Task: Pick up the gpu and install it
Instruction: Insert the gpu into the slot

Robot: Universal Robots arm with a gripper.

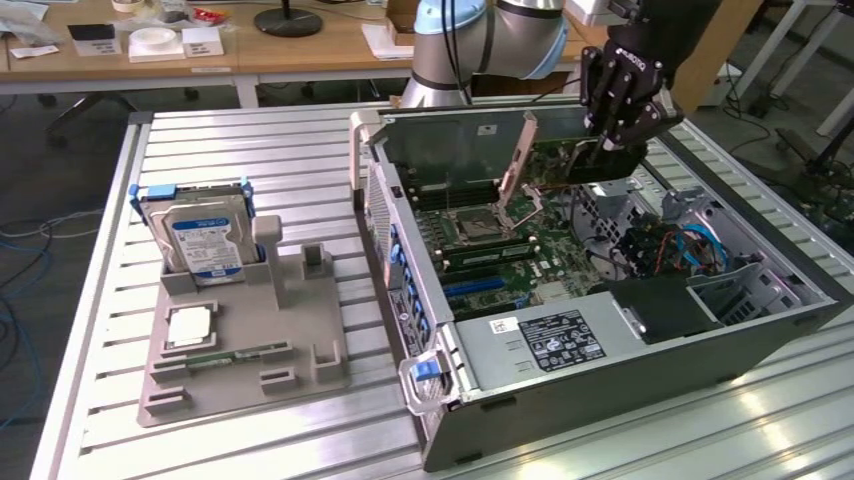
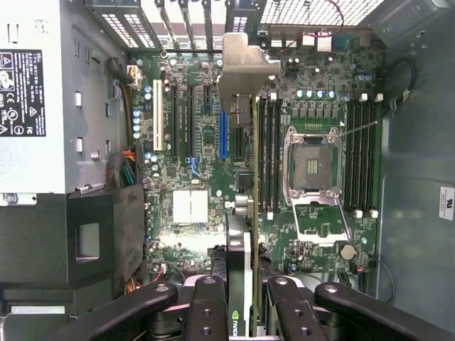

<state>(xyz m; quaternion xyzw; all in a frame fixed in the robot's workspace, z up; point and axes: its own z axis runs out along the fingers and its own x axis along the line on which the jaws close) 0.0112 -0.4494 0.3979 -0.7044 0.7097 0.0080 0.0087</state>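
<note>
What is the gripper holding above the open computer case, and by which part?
The gpu, pinched across its two flat faces at the edge nearest the gripper.

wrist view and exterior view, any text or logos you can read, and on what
"nv", start of a logo, rest cut off: on the gpu.
power supply label: too small to read.
hard drive label: too blurred to read.
lettering on the gripper: "ROBOTIQ".

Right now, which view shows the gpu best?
The wrist view: the gpu runs edge-on from the hand to its silver end bracket. The exterior view gives a dark part of it under the hand.
</note>
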